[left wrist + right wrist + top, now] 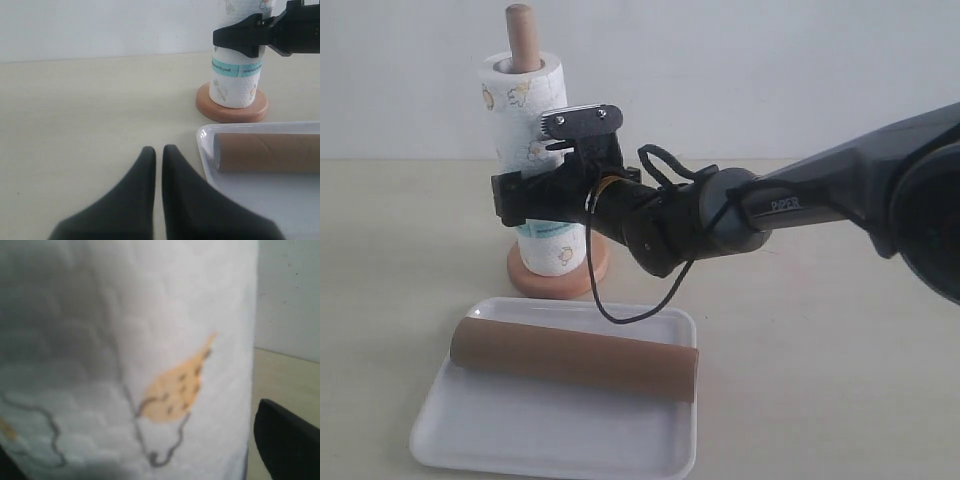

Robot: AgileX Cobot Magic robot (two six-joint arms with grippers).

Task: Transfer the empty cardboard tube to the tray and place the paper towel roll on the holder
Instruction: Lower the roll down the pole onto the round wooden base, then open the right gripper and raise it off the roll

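The paper towel roll stands upright on the holder, whose rod tip pokes out of the core; the roll's bottom rests on the round base. My right gripper straddles the roll at mid height, open, and one finger shows a thin gap to the paper. The empty cardboard tube lies lengthwise in the tray. Well above the table beside the tray's corner, my left gripper is shut on nothing. It does not show in the exterior view.
The right arm reaches in from the right, above the table, with a loose black cable hanging over the tray's far rim. A pale wall stands behind the holder.
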